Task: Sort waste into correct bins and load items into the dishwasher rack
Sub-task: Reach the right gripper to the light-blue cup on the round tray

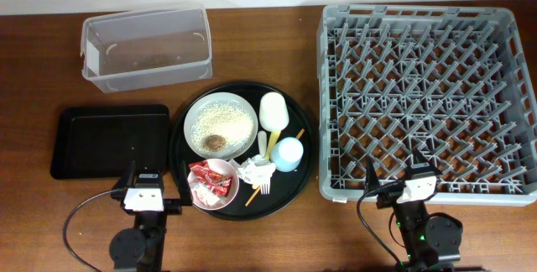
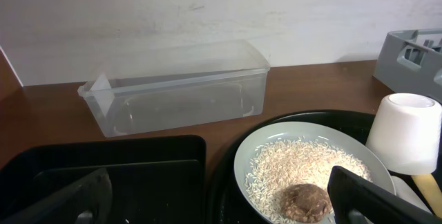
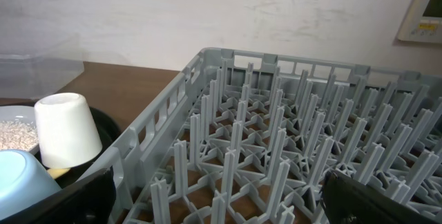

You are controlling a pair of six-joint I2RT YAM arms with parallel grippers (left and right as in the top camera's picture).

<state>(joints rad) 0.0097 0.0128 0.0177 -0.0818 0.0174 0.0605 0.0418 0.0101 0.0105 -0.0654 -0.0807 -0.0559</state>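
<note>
A white plate (image 1: pixel 220 123) holds pale rice grains (image 1: pixel 223 119) and a brown lump (image 1: pixel 215 143). It sits on the round black tray (image 1: pixel 295 175) with the cream cup (image 1: pixel 273 110), light blue cup (image 1: pixel 288 154), pink bowl (image 1: pixel 201 195) of red wrappers (image 1: pixel 211 177), napkin (image 1: pixel 252 170), yellow cutlery (image 1: pixel 268 144) and chopsticks (image 1: pixel 253 193). The clear tub (image 1: pixel 146 47) is behind, the black rectangular tray (image 1: pixel 107 140) at left, the grey rack (image 1: pixel 425 100) at right. My left gripper (image 1: pixel 144 195) is open and empty at the front between the trays. My right gripper (image 1: pixel 417 188) is open and empty at the rack's front edge.
In the left wrist view the tub (image 2: pixel 181 94), plate (image 2: pixel 304 175) and cream cup (image 2: pixel 407 131) lie ahead. In the right wrist view rack pegs (image 3: pixel 276 162) fill the front, with both cups (image 3: pixel 65 131) at left. A wall panel (image 3: pixel 423 13) hangs behind.
</note>
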